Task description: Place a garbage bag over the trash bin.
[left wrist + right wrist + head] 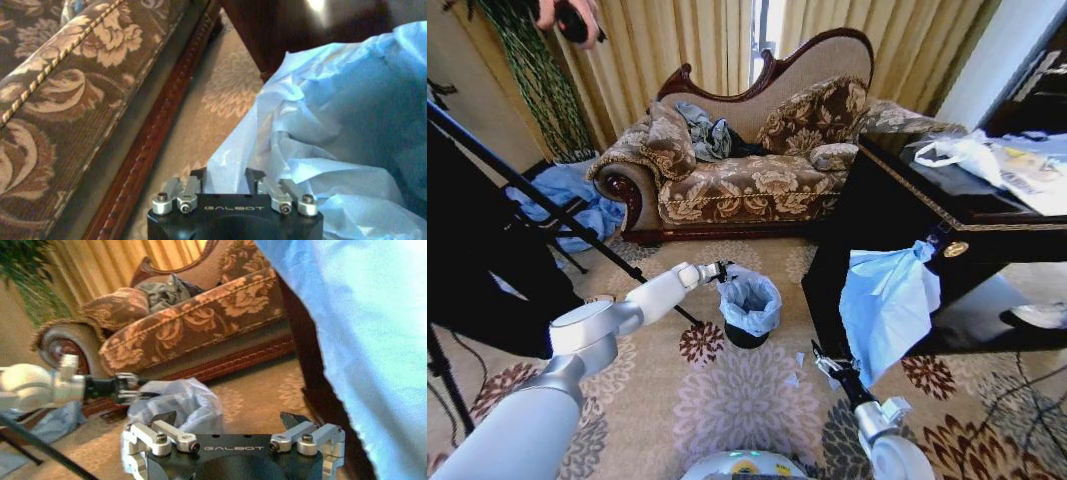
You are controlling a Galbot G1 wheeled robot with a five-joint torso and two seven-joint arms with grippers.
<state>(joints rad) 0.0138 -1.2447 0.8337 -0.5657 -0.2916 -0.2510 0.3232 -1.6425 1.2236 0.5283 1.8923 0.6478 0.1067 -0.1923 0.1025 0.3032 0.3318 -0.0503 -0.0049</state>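
Note:
The trash bin (745, 337) is a small black cylinder standing on the patterned carpet in front of the sofa. The light-blue garbage bag (749, 299) is draped in and over its mouth, crinkled and puffed up. My left gripper (721, 270) reaches to the bag's rim on the sofa side. In the left wrist view the bag (333, 125) bulges up between my left gripper's (225, 176) narrowed fingers, which are closing on its edge. My right gripper (228, 417) hovers low with its jaws wide apart and nothing in them, short of the bag (180, 400), and also shows at the lower right (827, 367).
A larger bunch of light-blue plastic (885, 305) hangs off the dark table (897, 190) just beside my right arm. A white plastic bag (962, 152) lies on that table. The floral sofa (747, 185) stands behind the bin. A black tripod leg (547, 205) crosses at the left.

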